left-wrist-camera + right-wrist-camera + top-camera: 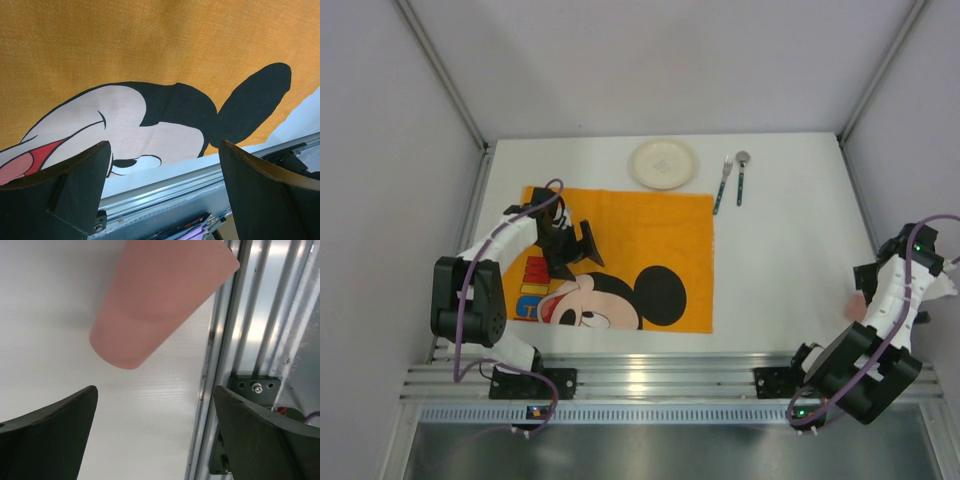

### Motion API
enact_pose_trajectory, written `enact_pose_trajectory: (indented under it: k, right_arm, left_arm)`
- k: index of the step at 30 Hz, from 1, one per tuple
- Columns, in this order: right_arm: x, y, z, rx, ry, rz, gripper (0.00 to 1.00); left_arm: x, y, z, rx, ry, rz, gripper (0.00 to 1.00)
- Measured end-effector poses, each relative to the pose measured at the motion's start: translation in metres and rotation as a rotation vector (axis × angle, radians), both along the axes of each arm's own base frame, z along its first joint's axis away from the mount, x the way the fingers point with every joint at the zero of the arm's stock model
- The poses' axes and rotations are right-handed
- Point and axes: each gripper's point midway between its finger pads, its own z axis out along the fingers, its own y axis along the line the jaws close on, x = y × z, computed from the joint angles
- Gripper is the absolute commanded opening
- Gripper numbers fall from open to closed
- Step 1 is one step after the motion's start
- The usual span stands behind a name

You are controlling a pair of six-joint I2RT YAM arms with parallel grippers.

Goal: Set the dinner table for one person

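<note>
Placemat (pixel 620 240) in orange cloth, printed with a cartoon mouse, covers the left half of the white counter (pixel 790 260). Its near edge stops just short of the ribbed aluminium rail (pixel 650 385). The left pincer (pixel 165 145) hangs over the mat's left part, jaws spread wide and gripping nothing. Past the mat's far edge sit a pale plate (pixel 664 164), then a fork (pixel 723 183) and spoon (pixel 741 177) side by side. Bare counter runs rightward. Near the right edge, the right pincer (pixel 155 390) also gapes wide, with a pink cup (pixel 160 300) just ahead of its fingertips, apart from both.
</note>
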Motion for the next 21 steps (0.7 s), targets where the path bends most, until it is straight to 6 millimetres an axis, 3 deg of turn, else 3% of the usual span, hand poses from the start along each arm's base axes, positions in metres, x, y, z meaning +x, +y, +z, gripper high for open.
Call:
enact_pose_trajectory:
  k: [7,14,21]
  right_arm:
    - [0.023,-0.023,0.0,-0.075,-0.155,-0.077,1.0]
    - [0.019,-0.022,-0.024,-0.06,-0.159,-0.176,1.0]
    - [0.009,-0.055,-0.043,-0.095,-0.19,-0.339,1.0]
  left_arm:
    - [0.001,-0.001,-0.005,-0.007,0.011,-0.008,0.93]
    - [0.004,-0.001,-0.012,0.001,0.03,-0.017,0.93]
    - [0.007,0.003,-0.012,0.025,0.017,-0.019,0.93]
